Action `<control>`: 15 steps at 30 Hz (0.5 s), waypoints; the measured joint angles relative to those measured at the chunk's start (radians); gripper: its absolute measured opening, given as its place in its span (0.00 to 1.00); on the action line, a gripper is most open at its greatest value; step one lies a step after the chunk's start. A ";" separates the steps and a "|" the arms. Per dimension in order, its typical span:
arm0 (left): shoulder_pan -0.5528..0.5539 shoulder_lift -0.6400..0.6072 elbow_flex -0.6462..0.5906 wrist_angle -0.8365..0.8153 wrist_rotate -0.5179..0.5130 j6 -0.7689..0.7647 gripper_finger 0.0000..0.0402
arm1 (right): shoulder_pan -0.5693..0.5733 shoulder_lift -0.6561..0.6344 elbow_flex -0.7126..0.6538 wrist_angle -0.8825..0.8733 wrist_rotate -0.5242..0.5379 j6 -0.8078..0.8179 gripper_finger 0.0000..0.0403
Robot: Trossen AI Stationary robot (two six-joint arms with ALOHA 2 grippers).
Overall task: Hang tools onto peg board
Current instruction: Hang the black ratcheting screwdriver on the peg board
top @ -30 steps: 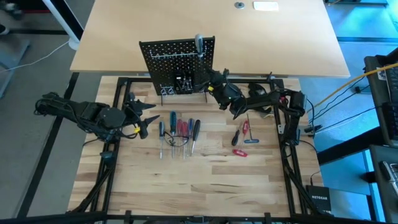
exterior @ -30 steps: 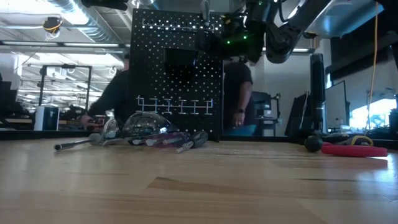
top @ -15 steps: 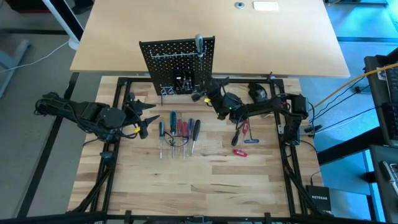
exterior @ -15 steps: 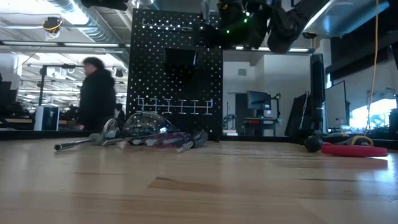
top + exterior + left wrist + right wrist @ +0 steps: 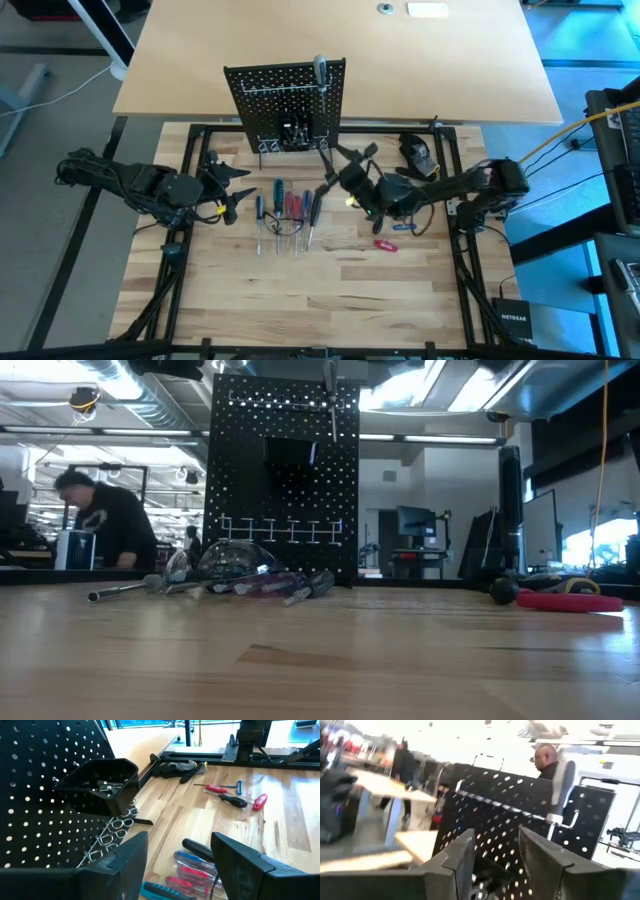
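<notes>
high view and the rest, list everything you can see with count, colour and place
peg board: one, black, upright at the table's back edge
grey-handled tool: one, hung at the peg board's top
black bin: one, on the peg board's front, small metal parts inside
screwdrivers: a row, blue, red and black handles, centre of table
red tools: a few, right of the row
work gloves: dark and grey, back right
people: at least two, dark tops, in the room behind
left gripper: open, left of the screwdrivers
right gripper: empty, below the peg board

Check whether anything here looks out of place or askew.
Mostly orderly: the peg board stands upright with one tool hung, screwdrivers bunched together. Only oddity: work gloves lie at the back right, apart from the tools.
</notes>
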 joint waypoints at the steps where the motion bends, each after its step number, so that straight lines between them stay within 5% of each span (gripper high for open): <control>1: 0.000 0.000 0.000 0.000 0.000 0.000 0.52 | 0.019 -0.019 0.000 -0.052 0.007 0.001 0.39; 10: 0.000 0.000 0.000 0.001 0.000 -0.009 0.52 | 0.164 -0.098 0.000 -0.424 0.111 0.059 0.40; 15: 0.000 0.000 0.000 0.000 0.005 -0.012 0.52 | 0.194 -0.099 0.000 -0.580 -0.032 0.282 0.53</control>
